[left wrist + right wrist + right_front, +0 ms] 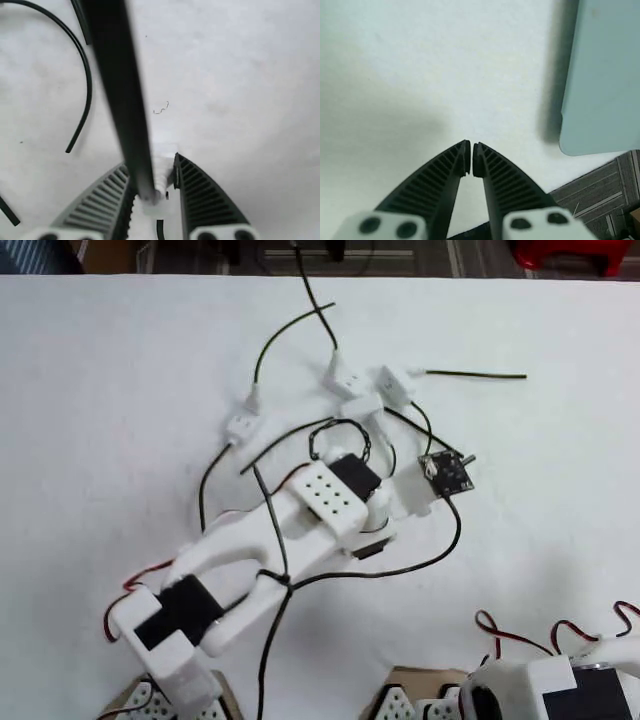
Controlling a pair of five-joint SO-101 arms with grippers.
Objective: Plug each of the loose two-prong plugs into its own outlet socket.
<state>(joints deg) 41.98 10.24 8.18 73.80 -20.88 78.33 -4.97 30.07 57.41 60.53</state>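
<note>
Clamped by the left gripper [156, 186] on a white plug [164, 159], low in the middle of the left wrist view, with a black cable [120, 75] going up from it across the frame. Pressed together on nothing at the right gripper [471, 160], over the bare table [420, 60]. In the upper middle of the high view, a lone connector [242, 425] at left and a cluster of connectors [348, 382] just beside each other; impossible to tell any as already joined. Judged as unfinished: held plug apparently not yet in a socket, others probably to do.
</note>
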